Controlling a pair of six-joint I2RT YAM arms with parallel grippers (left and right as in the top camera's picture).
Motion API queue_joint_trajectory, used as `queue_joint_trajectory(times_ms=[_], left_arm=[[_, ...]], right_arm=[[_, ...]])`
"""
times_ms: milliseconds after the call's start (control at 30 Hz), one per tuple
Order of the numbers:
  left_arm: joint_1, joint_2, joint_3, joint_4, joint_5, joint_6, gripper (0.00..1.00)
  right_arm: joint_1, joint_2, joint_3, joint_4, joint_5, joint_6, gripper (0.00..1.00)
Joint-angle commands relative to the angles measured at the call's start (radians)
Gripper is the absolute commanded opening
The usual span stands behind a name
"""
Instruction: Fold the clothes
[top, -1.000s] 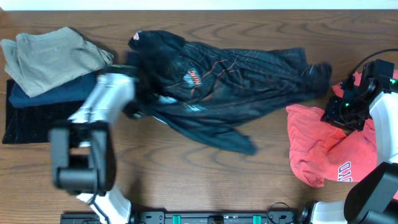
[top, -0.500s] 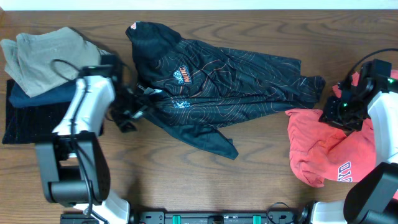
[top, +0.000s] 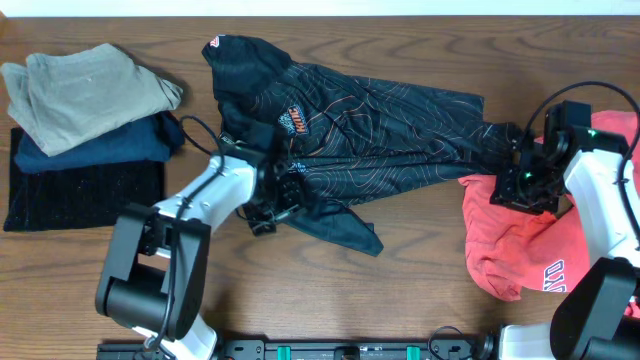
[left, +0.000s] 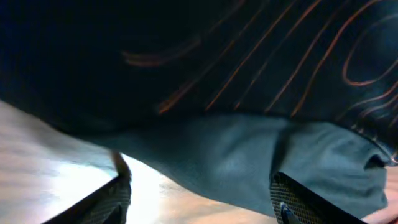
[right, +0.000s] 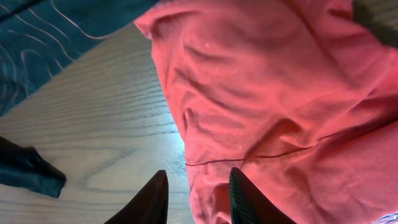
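The black jersey (top: 380, 110) with thin orange lines lies spread across the middle of the table, its orange logo at the left. My left gripper (top: 283, 192) sits at the jersey's lower left edge. In the left wrist view its jaws (left: 199, 208) stand wide open, with jersey cloth (left: 249, 74) hanging just ahead of them. A coral-red garment (top: 510, 240) lies crumpled at the right. My right gripper (top: 512, 192) hovers at that garment's upper left edge. Its jaws (right: 198, 199) are apart, over the rim of the red cloth (right: 280, 93), gripping nothing.
A pile of folded clothes sits at the far left: a beige piece (top: 85, 85) on a navy one (top: 110, 148), with a black one (top: 80, 195) beside them. Bare wooden table (top: 400, 290) runs along the front. A dark jersey end (right: 25, 171) lies near the right gripper.
My left gripper has opened, let the jersey go and moved right to its lower edge. The jersey has settled flat. The right gripper has shifted slightly left.
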Motion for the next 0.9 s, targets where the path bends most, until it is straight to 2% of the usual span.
queue_joint_trajectory(times_ms=[0,33,100,233,367,467,700,867], left_arm=[[-0.038,0.006,-0.037,0.080,0.000,-0.080,0.73],[-0.050,0.008,-0.040,0.105,-0.001,-0.080,0.72],[-0.067,0.011,-0.041,0.130,-0.005,-0.080,0.58],[-0.076,0.011,-0.041,0.128,-0.024,-0.076,0.08],[-0.035,-0.008,-0.040,0.044,-0.024,-0.013,0.06],[0.036,-0.055,-0.039,-0.057,-0.029,0.090,0.06],[0.283,-0.231,-0.038,-0.197,-0.055,0.185,0.06],[0.383,-0.298,-0.038,-0.203,-0.054,0.184,0.06]], right_arm=[[0.008,0.001,-0.020,0.012,0.003,-0.003,0.31],[0.008,0.001,-0.023,0.014,0.003,-0.003,0.31],[0.008,0.001,-0.023,0.014,0.003,-0.003,0.31],[0.008,0.001,-0.023,0.017,0.020,0.005,0.30],[0.010,0.001,-0.023,0.011,0.051,0.025,0.30],[0.018,0.001,-0.023,-0.008,0.048,0.024,0.28],[0.097,0.001,-0.042,-0.003,-0.027,0.018,0.09],[0.167,0.001,-0.121,0.051,-0.035,0.019,0.12]])
